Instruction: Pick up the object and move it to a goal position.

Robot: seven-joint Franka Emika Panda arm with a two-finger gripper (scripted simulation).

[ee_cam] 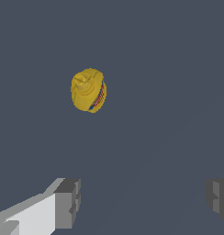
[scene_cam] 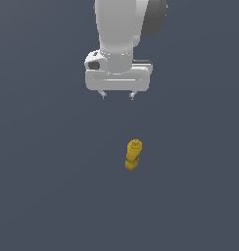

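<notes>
Below the spread jaws, the object [scene_cam: 133, 154] shows an unreadable striped label.

Flat even simulator lighting, no cast shadows, low-resolution pixelated edges.

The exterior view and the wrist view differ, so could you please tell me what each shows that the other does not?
Only the exterior view shows the white robot arm and the whole tool hanging apart from the small mustard-yellow knobbly piece, seen along its length. Only the wrist view shows the piece end-on, with a red-striped patch on its side, and the grey fingertips close up, spread wide. Both show the piece on the plain dark grey surface, ungrasped.
</notes>
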